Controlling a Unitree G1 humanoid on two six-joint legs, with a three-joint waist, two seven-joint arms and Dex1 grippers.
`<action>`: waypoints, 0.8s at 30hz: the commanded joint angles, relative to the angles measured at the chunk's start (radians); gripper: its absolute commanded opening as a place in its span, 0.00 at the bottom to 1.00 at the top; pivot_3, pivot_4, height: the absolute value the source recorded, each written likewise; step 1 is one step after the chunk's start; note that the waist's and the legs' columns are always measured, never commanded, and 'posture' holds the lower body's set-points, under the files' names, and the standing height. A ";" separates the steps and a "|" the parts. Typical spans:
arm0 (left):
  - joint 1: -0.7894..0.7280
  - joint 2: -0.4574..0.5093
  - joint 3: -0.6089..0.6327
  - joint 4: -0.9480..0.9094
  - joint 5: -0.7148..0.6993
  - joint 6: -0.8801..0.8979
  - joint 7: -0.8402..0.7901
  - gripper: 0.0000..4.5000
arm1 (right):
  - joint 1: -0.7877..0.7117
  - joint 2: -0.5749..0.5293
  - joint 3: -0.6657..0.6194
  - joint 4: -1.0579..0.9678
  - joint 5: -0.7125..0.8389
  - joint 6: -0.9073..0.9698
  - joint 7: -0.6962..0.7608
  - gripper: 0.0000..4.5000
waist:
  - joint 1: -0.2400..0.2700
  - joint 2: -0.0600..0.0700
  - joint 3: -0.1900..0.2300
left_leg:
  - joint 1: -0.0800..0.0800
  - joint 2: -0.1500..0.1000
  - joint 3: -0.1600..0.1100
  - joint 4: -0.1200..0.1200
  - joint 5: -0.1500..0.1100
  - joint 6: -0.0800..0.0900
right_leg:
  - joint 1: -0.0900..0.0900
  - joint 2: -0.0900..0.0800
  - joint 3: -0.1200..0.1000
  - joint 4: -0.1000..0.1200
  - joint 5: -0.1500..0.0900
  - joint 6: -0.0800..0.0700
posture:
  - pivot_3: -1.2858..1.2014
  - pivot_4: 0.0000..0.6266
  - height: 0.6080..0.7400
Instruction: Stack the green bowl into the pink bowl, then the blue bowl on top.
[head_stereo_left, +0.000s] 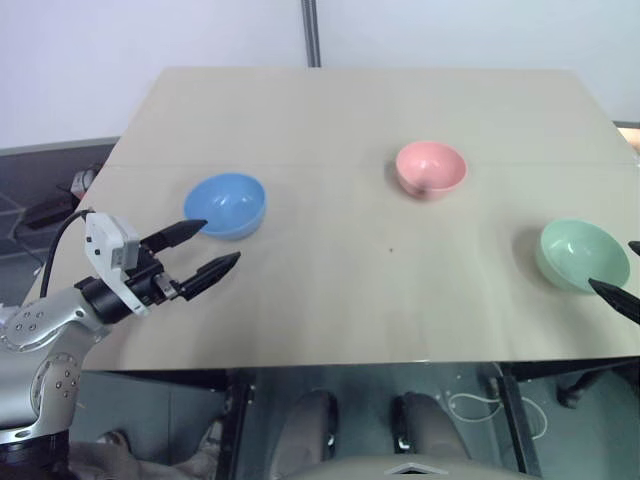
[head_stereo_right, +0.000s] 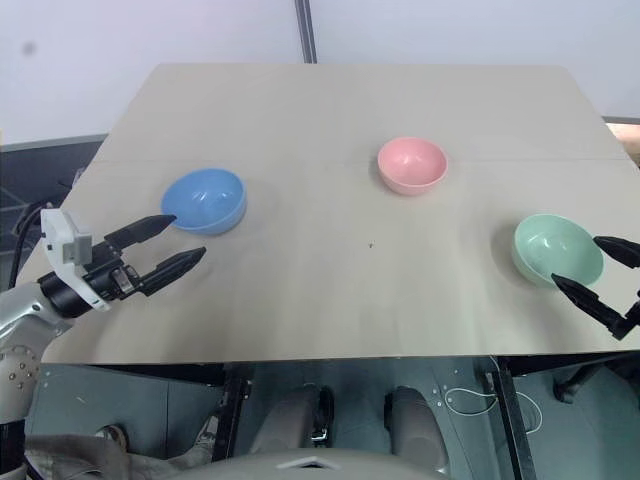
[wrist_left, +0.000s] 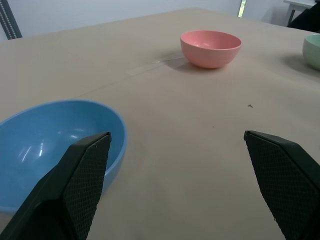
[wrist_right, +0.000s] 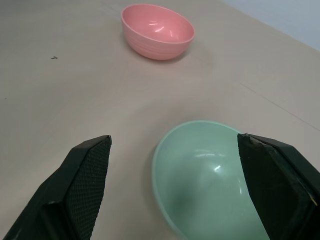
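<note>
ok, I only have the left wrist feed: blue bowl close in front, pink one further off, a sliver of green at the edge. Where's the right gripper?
Observer: The right gripper hangs beside the green bowl, fingers spread, holding nothing.
Operator: Green bowl whole and upright?
Observer: Yes, the green bowl sits upright on the table near its right edge, with nothing inside.
Operator: And my left gripper from above?
Observer: The left gripper is open just short of the blue bowl, one fingertip near its rim; I can't tell if it touches.
Operator: Anything stacked yet?
Observer: No. The pink bowl stands alone, toward the far side between the other two.
</note>
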 joint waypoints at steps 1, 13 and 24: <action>-0.027 0.011 0.016 -0.007 -0.010 0.002 -0.003 1.00 | -0.034 -0.015 -0.010 -0.033 0.016 0.015 -0.013 0.97 | 0.000 0.000 0.000 | 0.000 0.000 0.000 0.000 0.000 0.000 | 0.000 0.000 0.000 0.000 0.000 0.000 | 0.52 0.24 1.00; -0.114 -0.070 -0.081 -0.071 -0.056 -0.015 -0.062 1.00 | -0.405 0.056 0.447 -0.031 -0.175 0.078 -0.210 0.97 | -0.006 0.000 0.000 | 0.000 -0.001 0.000 0.001 0.000 0.000 | 0.000 -0.001 0.000 0.001 0.000 0.000 | 0.52 0.24 1.00; -0.077 -0.148 -0.133 -0.178 -0.063 0.005 0.019 1.00 | -1.084 0.321 0.917 0.768 -0.582 -0.308 -0.227 0.97 | -0.005 -0.001 0.001 | -0.006 -0.002 0.001 0.001 0.003 -0.005 | -0.008 0.001 0.000 0.003 0.001 -0.001 | 0.52 0.24 1.00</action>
